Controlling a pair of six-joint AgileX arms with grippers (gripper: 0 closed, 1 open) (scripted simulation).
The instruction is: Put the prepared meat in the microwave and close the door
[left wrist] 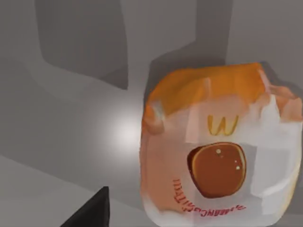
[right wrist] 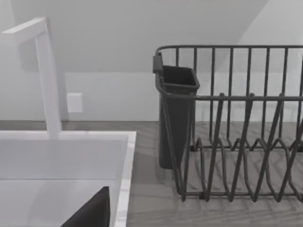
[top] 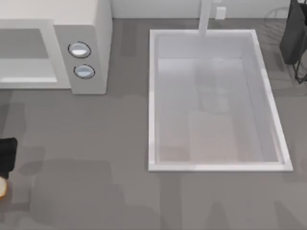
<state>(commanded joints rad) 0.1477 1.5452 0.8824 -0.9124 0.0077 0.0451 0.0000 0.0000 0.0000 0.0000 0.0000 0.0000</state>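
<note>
Left tool (top: 5, 160) sits at the far-left edge of the top view, lower half, just above the prepared meat (top: 2, 188), which peeks in orange at that same edge. We can't tell whether the tool is open or closed. In the left wrist view the prepared meat (left wrist: 220, 156) is close under the camera, an orange-and-white wrapped piece on the grey table (top: 96, 167). The microwave (top: 88, 43) is upper left, cavity exposed, two knobs (top: 79, 50) on its panel; we can't make out the door.

To do this step well, we judge: centre over the piece, grip it level, then lift clear before swinging toward the cavity.

The sink (top: 216, 167) takes the centre. Right arm (top: 293, 33) is out of the top view, its wrist camera facing the dish rack (right wrist: 236, 123); its tool state can't be told.
</note>
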